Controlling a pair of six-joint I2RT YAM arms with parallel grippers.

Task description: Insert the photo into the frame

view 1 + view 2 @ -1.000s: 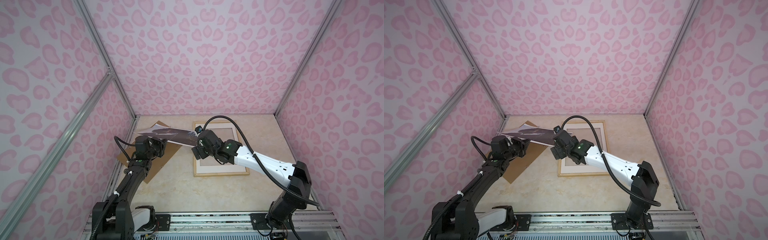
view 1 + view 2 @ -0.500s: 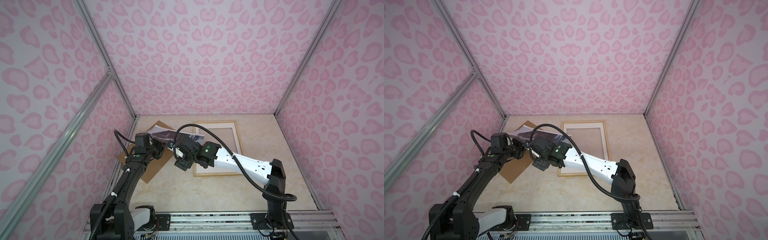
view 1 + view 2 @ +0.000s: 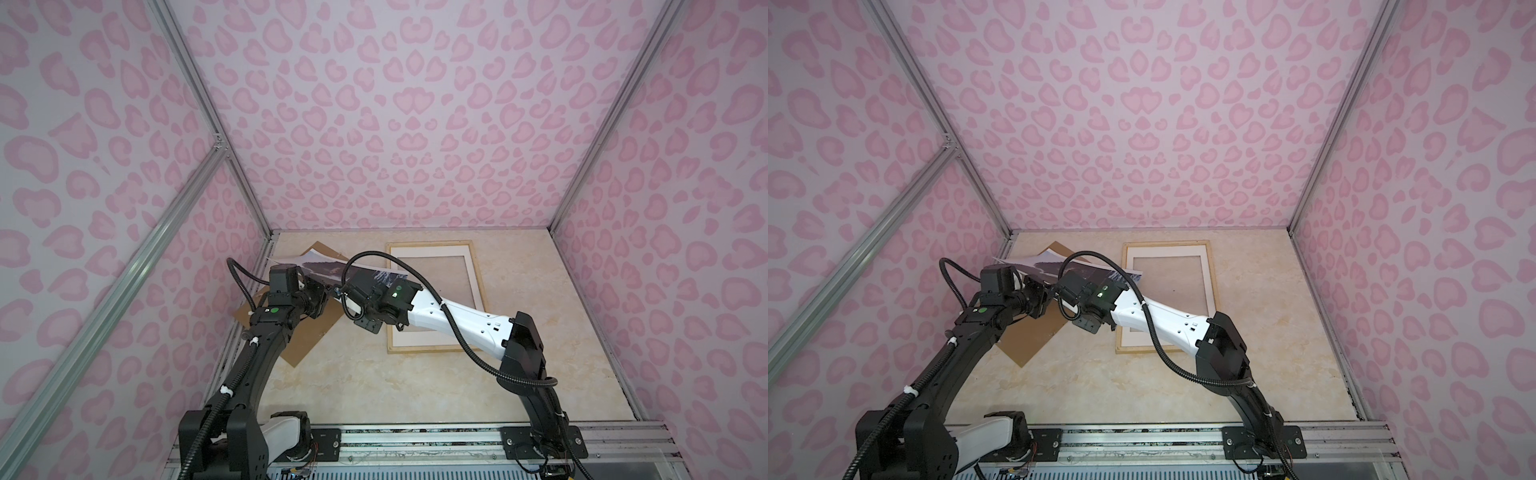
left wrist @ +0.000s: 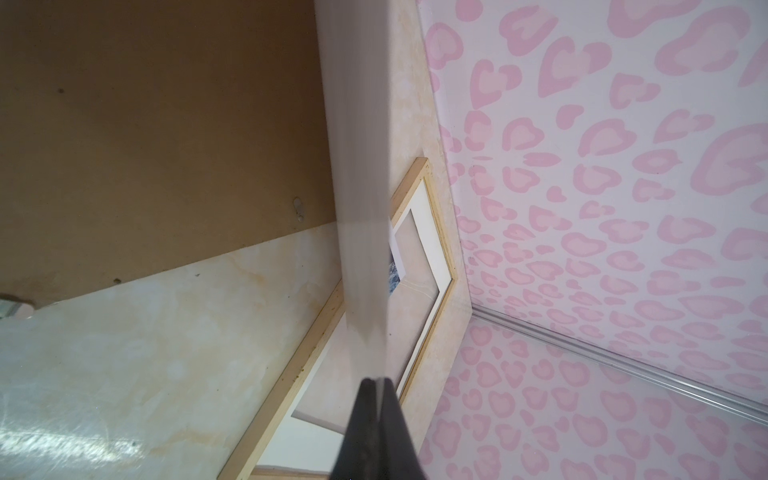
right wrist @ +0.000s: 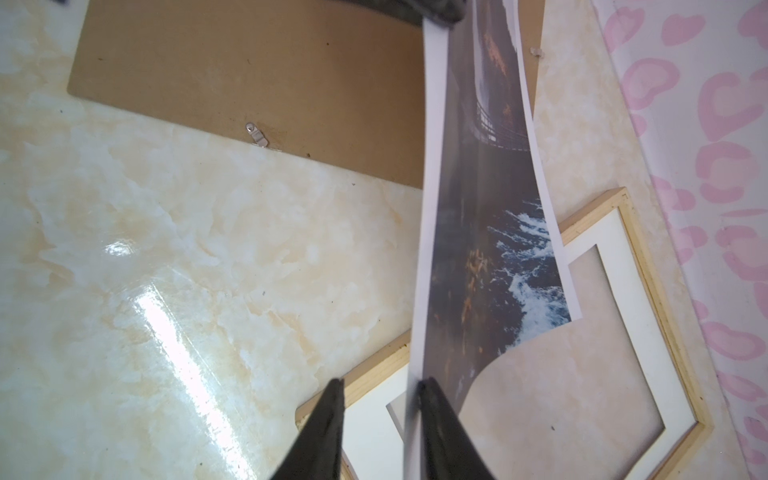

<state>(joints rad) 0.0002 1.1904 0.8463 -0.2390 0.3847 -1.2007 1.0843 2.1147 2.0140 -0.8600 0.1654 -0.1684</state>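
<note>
Photo [image 5: 478, 208] is held aloft, curled, partly over the frame [image 3: 430, 243]. Left gripper [image 4: 377, 380] is clamped on one margin. Right gripper [image 5: 380, 386] is set narrow around another margin, not yet pinched. Closure is best completed squarely before carrying.

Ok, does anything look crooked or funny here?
Yes. The photo is up in the air and curling, and one corner hangs over the frame instead of lying flat inside it. The brown backing board lies crooked, turned at an angle to the straight frame.
</note>
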